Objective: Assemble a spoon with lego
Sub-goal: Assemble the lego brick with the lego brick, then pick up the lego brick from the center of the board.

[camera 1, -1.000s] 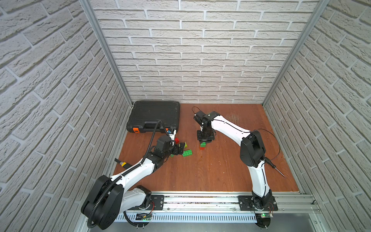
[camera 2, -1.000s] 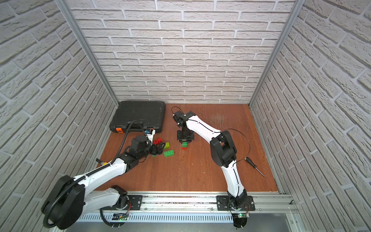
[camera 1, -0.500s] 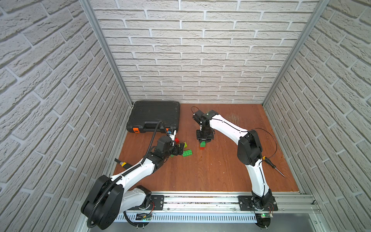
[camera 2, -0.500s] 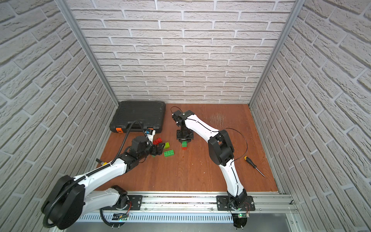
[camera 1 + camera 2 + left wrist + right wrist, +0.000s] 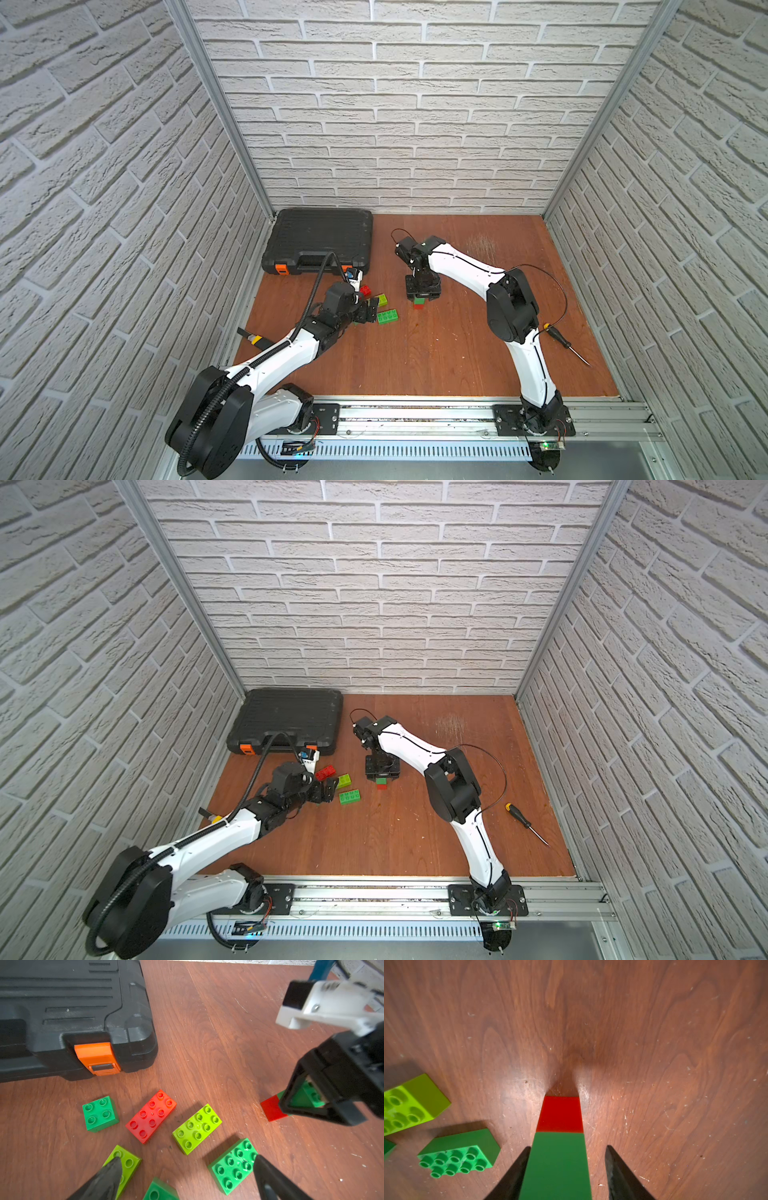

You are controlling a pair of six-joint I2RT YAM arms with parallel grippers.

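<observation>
I count eight bricks (image 5: 350, 796), all in front of the case (image 5: 62, 1012). Six lie loose. Three are green: the green square (image 5: 100, 1113), the green oblong (image 5: 232, 1165) and a green piece (image 5: 160, 1190) (mostly out of view, so I can't tell its shape). Two are lime: the lime oblong (image 5: 197, 1128) and a lime piece (image 5: 131, 1164). One is a red oblong (image 5: 151, 1116). Two more, farther from the case, are joined: a red block (image 5: 560, 1113) and a green block (image 5: 558, 1163). One case. One screwdriver (image 5: 557, 334), well apart from the case.
</observation>
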